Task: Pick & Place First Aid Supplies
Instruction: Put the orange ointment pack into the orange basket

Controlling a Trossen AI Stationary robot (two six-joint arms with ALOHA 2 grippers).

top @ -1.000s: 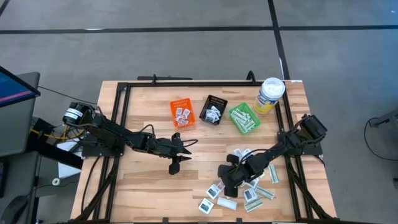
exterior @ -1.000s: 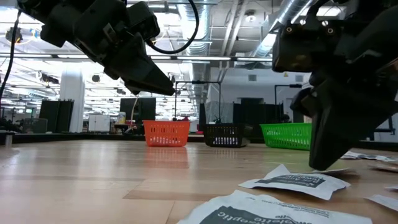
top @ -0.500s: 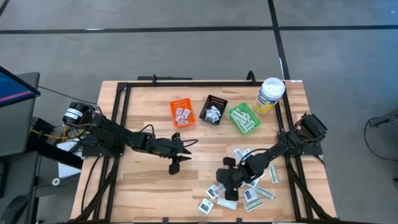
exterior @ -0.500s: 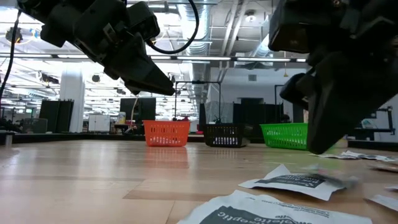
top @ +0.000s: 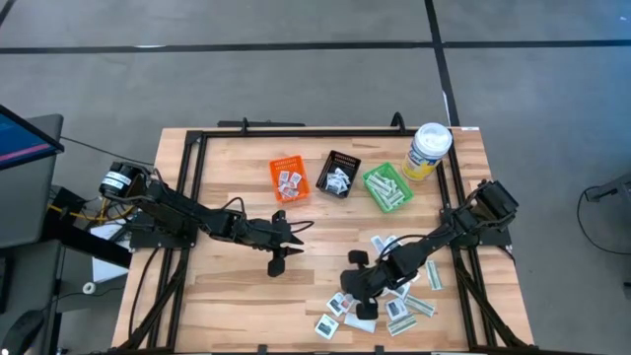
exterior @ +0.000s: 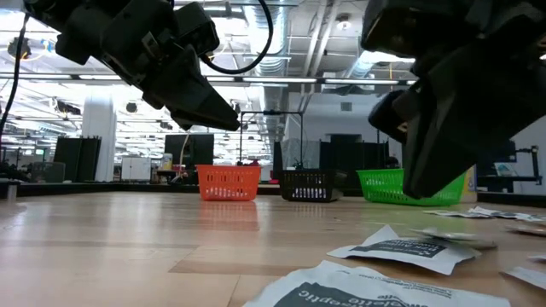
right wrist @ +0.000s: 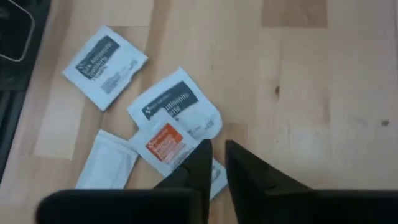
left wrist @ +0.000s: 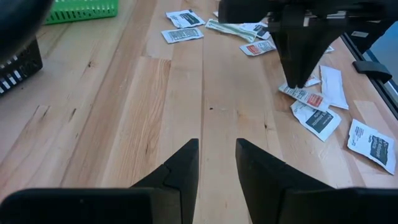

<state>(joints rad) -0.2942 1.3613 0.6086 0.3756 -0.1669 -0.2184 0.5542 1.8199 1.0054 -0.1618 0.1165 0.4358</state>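
The first aid packets (top: 394, 296) lie scattered flat on the table's near right part; they are white squares with dark or red print and pale-green strips. My right gripper (right wrist: 216, 146) hangs shut just above them, over an orange-printed packet (right wrist: 165, 143). In the left wrist view its tips (left wrist: 297, 81) point down at a red-printed packet (left wrist: 305, 96). Nothing shows between its fingers. My left gripper (left wrist: 216, 146) waits open above bare wood near the table's middle (top: 281, 258). More packets lie in the three bins.
An orange bin (top: 289, 178), a black bin (top: 339, 175) and a green bin (top: 386, 187) stand in a row toward the far edge, with a white-lidded yellow canister (top: 427, 150) at the far right. A black frame rail (top: 192, 197) borders the table.
My right gripper has risen off the table, where its tips stood among the packets, and has drifted a little toward the near left. A packet beside it stirred as it rose. The left arm has kept still.
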